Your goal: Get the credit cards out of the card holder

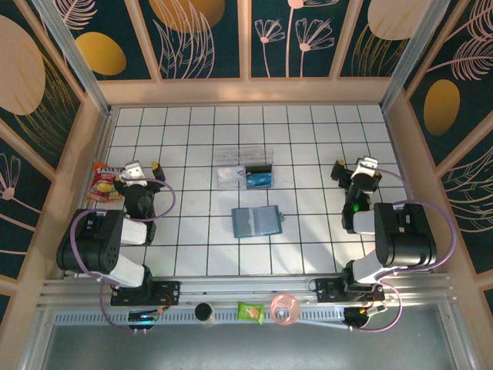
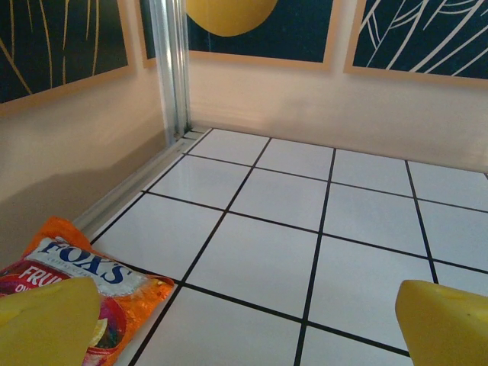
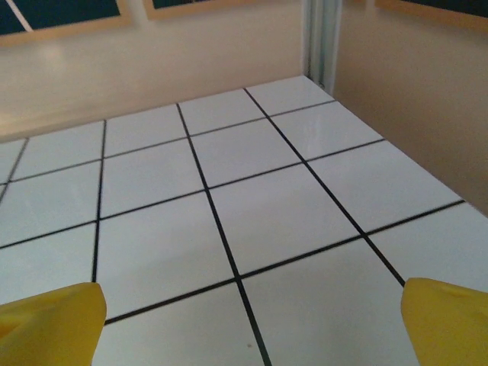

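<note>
Left gripper (image 1: pixel 135 168) and right gripper (image 1: pixel 360 166) gape empty; blue credit card (image 1: pixel 260 181) seemingly out, twelve o'clock of open card holder (image 1: pixel 256 221).

The card holder (image 1: pixel 256 221) lies open and flat mid-table, just below a clear tray (image 1: pixel 228 158) holding a blue credit card (image 1: pixel 260 180). The left gripper (image 1: pixel 135 166) and right gripper (image 1: pixel 357 166), fingers spread wide, stand well apart from it at either side
</note>
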Controlling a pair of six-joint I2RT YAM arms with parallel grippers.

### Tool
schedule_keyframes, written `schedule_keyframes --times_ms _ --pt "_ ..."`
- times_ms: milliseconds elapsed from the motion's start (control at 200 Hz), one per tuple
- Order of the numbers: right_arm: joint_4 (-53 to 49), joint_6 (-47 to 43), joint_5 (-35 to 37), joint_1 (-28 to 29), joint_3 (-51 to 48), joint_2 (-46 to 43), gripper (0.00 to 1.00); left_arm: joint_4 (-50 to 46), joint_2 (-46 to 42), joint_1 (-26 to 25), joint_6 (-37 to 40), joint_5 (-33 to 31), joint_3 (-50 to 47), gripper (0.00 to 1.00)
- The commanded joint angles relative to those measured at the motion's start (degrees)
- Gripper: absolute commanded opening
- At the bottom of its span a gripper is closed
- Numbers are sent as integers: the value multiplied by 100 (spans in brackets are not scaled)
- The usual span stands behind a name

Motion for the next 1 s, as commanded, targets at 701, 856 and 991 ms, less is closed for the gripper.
schedule_keyframes --times_ms 701,856,991 --pt "1731 -28 -470 52 -582 334 99 233 -3 46 -93 -9 -48 99" --pt "1730 -33 -470 49 -584 335 99 229 -2 46 -94 -14 -42 99" --pt "1727 -32 -470 51 -585 335 99 232 -3 47 -92 -15 -41 99"
